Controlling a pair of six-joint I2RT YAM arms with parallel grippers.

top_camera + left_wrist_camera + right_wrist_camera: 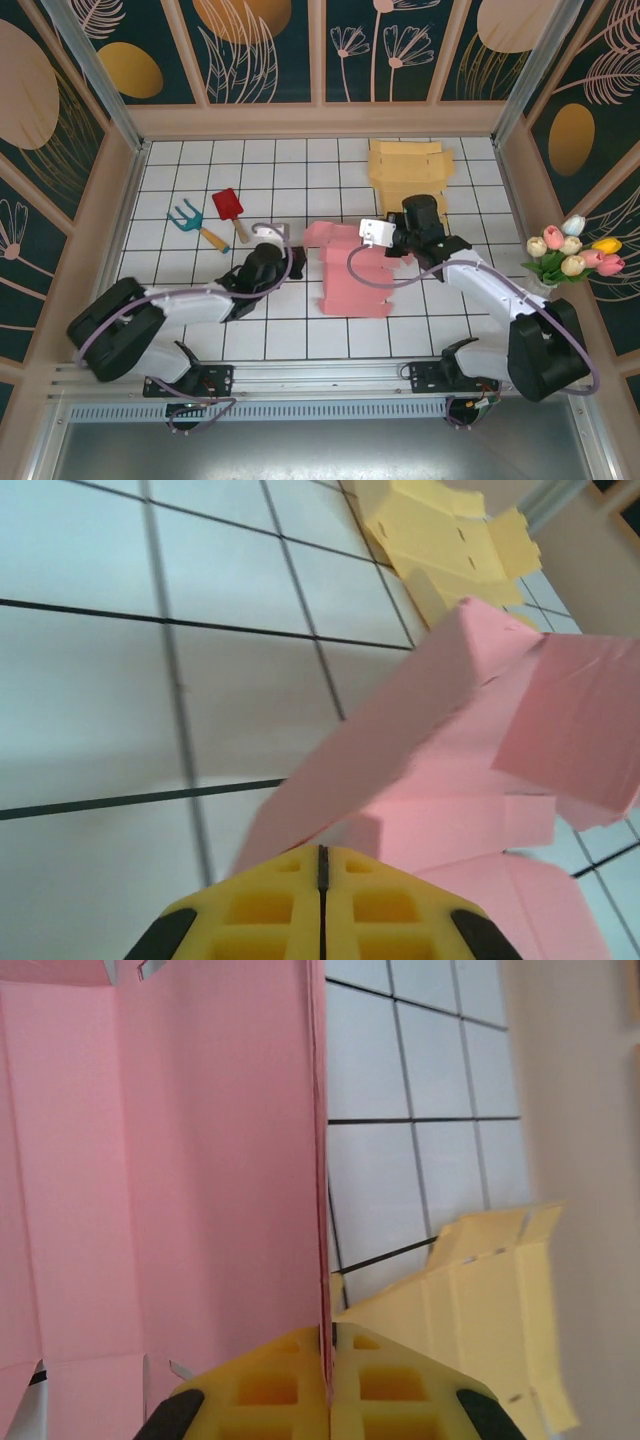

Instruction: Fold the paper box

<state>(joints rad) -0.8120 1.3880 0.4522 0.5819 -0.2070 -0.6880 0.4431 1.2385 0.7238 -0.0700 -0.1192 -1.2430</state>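
Note:
The pink paper box lies partly unfolded in the middle of the tiled table, with flaps raised at its far end. My right gripper is at its right far corner. In the right wrist view it is shut on a standing pink wall, whose edge runs between the yellow fingertips. My left gripper is at the box's left far flap. In the left wrist view it is shut, its tips at the lower edge of a tilted pink flap. No paper shows between its pads.
A flat yellow paper box lies at the back right, just behind my right gripper. A blue rake and a red shovel lie at the left. A flower bunch stands by the right wall.

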